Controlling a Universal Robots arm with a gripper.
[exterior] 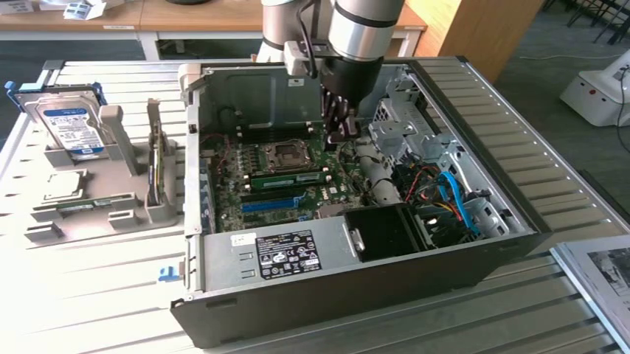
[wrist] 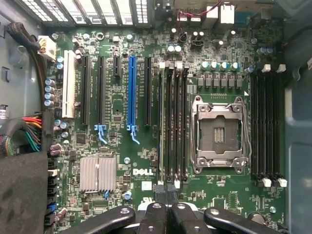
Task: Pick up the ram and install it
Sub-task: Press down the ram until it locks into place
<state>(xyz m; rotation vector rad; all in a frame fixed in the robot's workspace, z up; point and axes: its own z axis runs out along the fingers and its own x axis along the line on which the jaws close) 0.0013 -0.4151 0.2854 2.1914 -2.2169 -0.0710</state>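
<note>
We see the grey power supply (exterior: 285,254) nearest in the open computer case (exterior: 512,221), behind it the ram (exterior: 288,178) lying seated in its motherboard (wrist: 117,107) slot, above it the gripper (exterior: 337,133), fingers (wrist: 158,219) clenched, holding nothing.

Slatted metal table with a computer and a parts stand

We see a pale table (exterior: 88,310) of long metal slats carrying an open computer case (exterior: 325,295), which lies on its side with the motherboard facing up and takes up the middle and the exterior view's right of the top. Just beside the case, toward the exterior view's left, a grey parts stand (exterior: 118,214) rests on the slats, and a blue-labelled hard drive (exterior: 67,129) sits upright in its far end. A small blue piece (exterior: 168,274) lies on the table close to the case's near corner.
</note>
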